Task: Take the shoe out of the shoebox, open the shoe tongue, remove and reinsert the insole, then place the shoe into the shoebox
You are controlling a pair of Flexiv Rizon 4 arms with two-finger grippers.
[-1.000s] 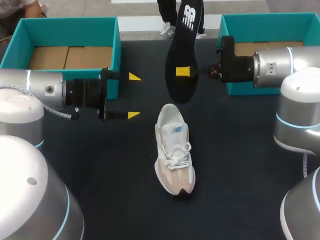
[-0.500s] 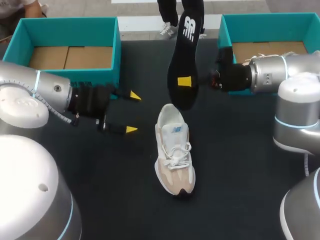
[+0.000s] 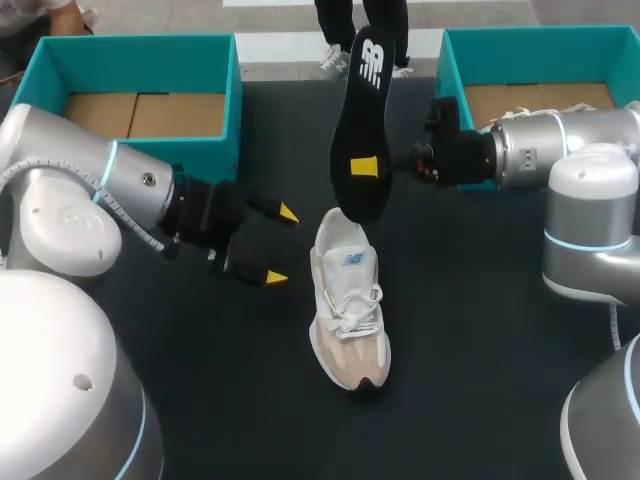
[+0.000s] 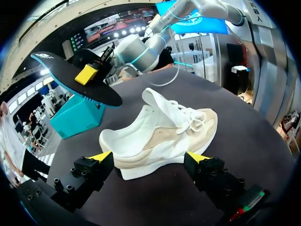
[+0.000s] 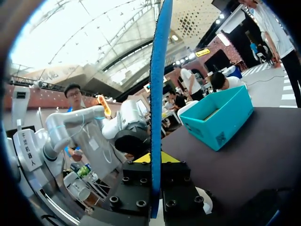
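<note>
right pincer (image 3: 368,168): clamped on the insole (image 3: 365,110) from both sides; one yellow tip shows on its black face, the other finger is behind it. In the right wrist view the pincer (image 5: 155,157) has the insole (image 5: 157,70) edge-on between its fingers.
insole: black, held up off the tabletop (image 3: 480,330), standing on end, lower end close to the shoe's heel.
left pincer (image 3: 282,246): wide open, holding nothing, low over the tabletop just beside the shoe, not touching it. In the left wrist view the pincer (image 4: 149,157) has the shoe (image 4: 160,136) lying ahead of its spread fingers.
shoe (image 3: 348,300): white and beige, on its sole on the tabletop, out of both boxes, toe toward the robot, laces in, tongue standing up.
left shoebox (image 3: 225,100): teal, open, far left, behind the left arm.
right shoebox (image 3: 520,40): teal, open, far right, right arm crossing its front.
</note>
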